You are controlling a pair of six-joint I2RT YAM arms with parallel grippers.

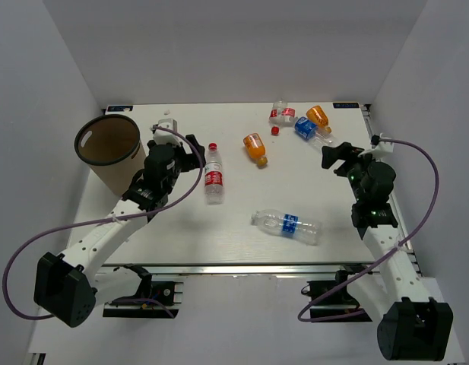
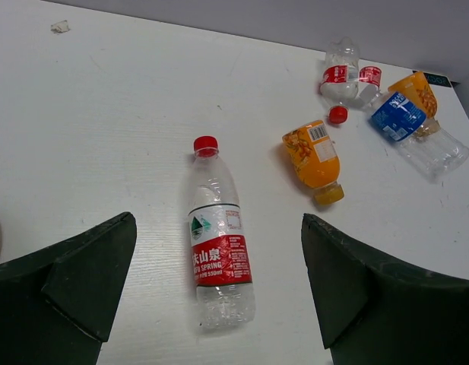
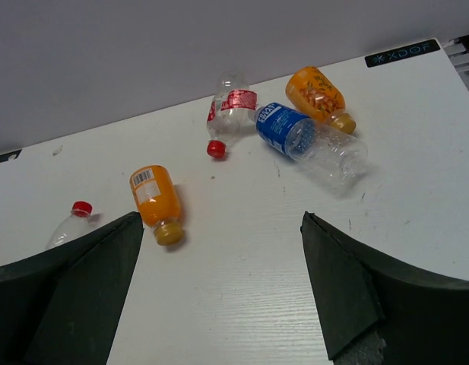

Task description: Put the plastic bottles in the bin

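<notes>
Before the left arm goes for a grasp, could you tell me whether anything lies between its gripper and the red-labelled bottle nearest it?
Nothing visible does. The red-labelled bottle lies ahead of the open left gripper, with no object between them; the nearest orange bottle lies apart, off to its right in the wrist view.

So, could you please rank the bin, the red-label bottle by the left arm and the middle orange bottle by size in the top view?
Largest to smallest:
1. bin
2. red-label bottle
3. middle orange bottle

Top view overhead; wrist views low, forward, sharing lone orange bottle (image 2: 315,158).
</notes>
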